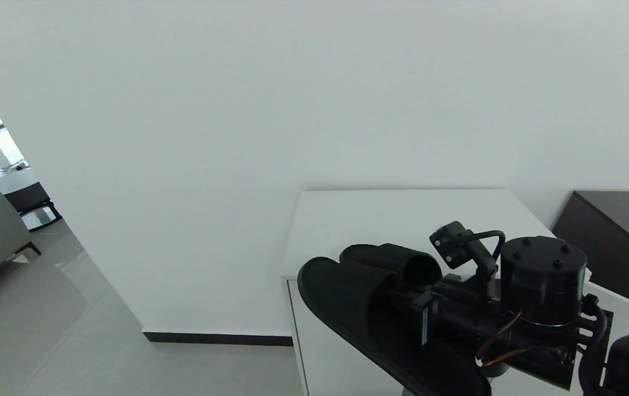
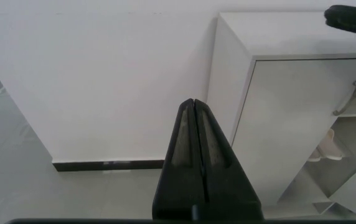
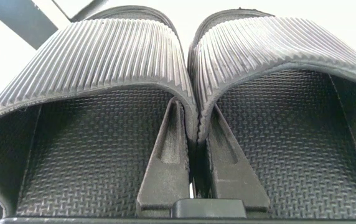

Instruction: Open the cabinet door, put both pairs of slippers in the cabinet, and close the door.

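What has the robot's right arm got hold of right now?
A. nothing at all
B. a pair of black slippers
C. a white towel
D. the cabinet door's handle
B: in the right wrist view the arm's jaws are pinched on the inner edges of the two ribbed straps of the black slippers, holding the pair side by side.
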Robot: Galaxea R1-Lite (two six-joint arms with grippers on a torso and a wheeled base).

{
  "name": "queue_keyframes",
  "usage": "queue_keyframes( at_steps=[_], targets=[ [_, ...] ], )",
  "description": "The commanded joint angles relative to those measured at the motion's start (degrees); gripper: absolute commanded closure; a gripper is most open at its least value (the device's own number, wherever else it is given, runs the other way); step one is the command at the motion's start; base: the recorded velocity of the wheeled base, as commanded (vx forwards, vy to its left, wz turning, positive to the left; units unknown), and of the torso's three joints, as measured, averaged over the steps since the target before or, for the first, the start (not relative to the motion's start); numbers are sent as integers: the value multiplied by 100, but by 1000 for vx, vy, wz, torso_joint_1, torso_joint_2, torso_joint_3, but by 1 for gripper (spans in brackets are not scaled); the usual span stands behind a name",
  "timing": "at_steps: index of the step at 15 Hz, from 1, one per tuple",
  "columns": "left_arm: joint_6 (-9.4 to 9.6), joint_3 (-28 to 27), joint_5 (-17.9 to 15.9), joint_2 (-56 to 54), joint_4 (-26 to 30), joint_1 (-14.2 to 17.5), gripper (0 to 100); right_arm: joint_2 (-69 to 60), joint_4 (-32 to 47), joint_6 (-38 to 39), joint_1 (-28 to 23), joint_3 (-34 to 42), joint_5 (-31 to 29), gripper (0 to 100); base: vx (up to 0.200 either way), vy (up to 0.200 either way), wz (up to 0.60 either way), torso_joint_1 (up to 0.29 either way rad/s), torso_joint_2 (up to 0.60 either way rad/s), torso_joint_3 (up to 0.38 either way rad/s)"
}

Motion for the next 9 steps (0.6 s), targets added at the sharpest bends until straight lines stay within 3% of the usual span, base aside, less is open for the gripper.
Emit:
queue_keyframes(
  at_steps=[1,9],
  targets=[
    [2,0,1,7,-1,-1,100,-97,8,-1,17,42,0,100,-200,0,0,17,7,-2],
    [-7,0,1,7,-1,-1,100,-89,-18,-27,8,244,272,100,-200,0,0,1,2,5]
  ],
)
